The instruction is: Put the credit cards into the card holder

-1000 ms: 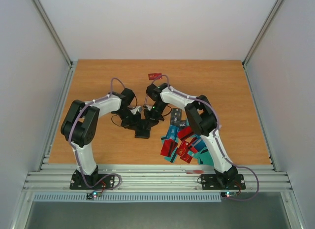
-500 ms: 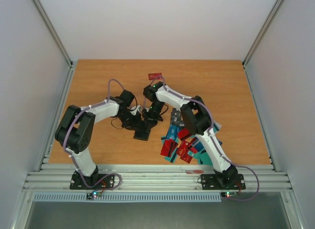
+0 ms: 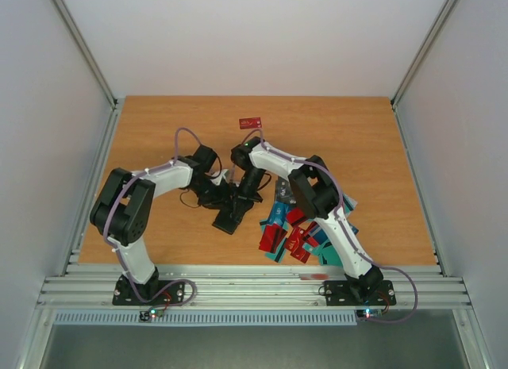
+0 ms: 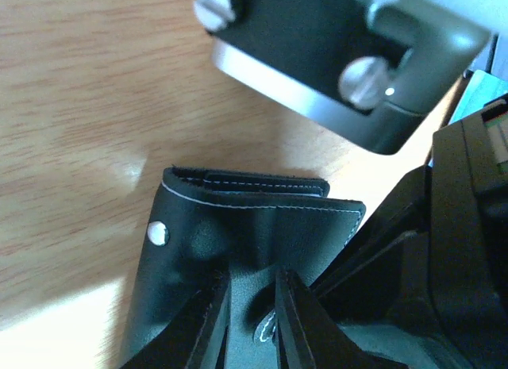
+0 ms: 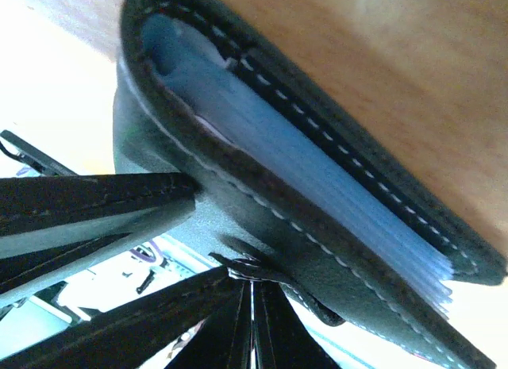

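The black card holder point(image 3: 230, 218) lies on the table between both arms. In the left wrist view it point(image 4: 262, 226) shows white stitching and a silver snap. My left gripper point(image 3: 225, 196) point(image 4: 252, 278) rests on its cover with the jaws a narrow gap apart and flat leather showing between them. My right gripper point(image 3: 248, 196) point(image 5: 252, 283) is shut on the holder's small strap tab point(image 5: 262, 270). Pale blue sleeves point(image 5: 302, 171) show inside the holder point(image 5: 238, 202). Red and teal credit cards point(image 3: 298, 230) lie heaped by the right arm. One red card point(image 3: 251, 122) lies apart at the back.
The right gripper's grey and black body point(image 4: 341, 59) hangs close above the holder in the left wrist view. White walls enclose the wooden table point(image 3: 159, 131) on three sides, and a metal rail point(image 3: 254, 286) runs along its near edge.
The left jaws have parted slightly. The right arm has shifted slightly with its gripper still at the holder, which has turned a little toward the near left.
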`<act>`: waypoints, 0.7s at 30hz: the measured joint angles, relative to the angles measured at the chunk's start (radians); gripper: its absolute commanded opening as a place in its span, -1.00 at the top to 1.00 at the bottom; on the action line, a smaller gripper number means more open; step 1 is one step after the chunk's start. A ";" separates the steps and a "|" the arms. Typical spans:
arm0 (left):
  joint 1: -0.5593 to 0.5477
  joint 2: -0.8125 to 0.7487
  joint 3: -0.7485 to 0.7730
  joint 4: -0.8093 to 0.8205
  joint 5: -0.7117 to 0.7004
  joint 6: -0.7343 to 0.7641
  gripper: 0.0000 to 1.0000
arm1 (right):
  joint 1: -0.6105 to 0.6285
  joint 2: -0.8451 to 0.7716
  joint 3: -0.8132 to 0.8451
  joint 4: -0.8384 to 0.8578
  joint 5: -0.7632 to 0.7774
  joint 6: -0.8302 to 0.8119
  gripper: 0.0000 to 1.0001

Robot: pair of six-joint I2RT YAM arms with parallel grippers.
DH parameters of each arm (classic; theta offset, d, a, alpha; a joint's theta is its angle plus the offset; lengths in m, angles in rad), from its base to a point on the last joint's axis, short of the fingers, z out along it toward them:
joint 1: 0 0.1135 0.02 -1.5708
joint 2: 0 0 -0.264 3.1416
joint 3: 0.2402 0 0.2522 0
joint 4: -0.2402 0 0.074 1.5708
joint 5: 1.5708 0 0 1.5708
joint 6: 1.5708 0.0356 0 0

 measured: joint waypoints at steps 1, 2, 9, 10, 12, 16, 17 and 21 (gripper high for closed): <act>0.000 -0.002 -0.005 0.005 0.005 0.006 0.62 | 0.000 -0.007 -0.012 0.010 -0.005 0.000 0.91; 0.000 -0.006 -0.013 0.013 0.010 0.011 0.62 | 0.000 -0.015 -0.026 0.021 -0.009 0.000 0.90; 0.002 -0.023 -0.047 0.047 0.040 0.060 0.62 | 0.002 -0.075 -0.128 0.115 -0.040 0.005 0.87; 0.002 -0.023 -0.047 0.046 0.040 0.063 0.62 | 0.002 -0.084 -0.140 0.129 -0.041 0.006 0.86; 0.002 -0.024 -0.047 0.046 0.039 0.068 0.62 | 0.002 -0.096 -0.156 0.148 -0.042 0.011 0.85; 0.002 -0.032 -0.047 0.045 0.029 0.068 0.62 | 0.001 -0.114 -0.172 0.177 -0.042 0.019 0.85; 0.002 -0.035 -0.047 0.044 0.022 0.069 0.62 | -0.001 -0.118 -0.174 0.187 -0.040 0.021 0.85; 0.002 -0.043 -0.047 0.039 0.007 0.072 0.63 | -0.011 -0.138 -0.192 0.224 -0.034 0.028 0.84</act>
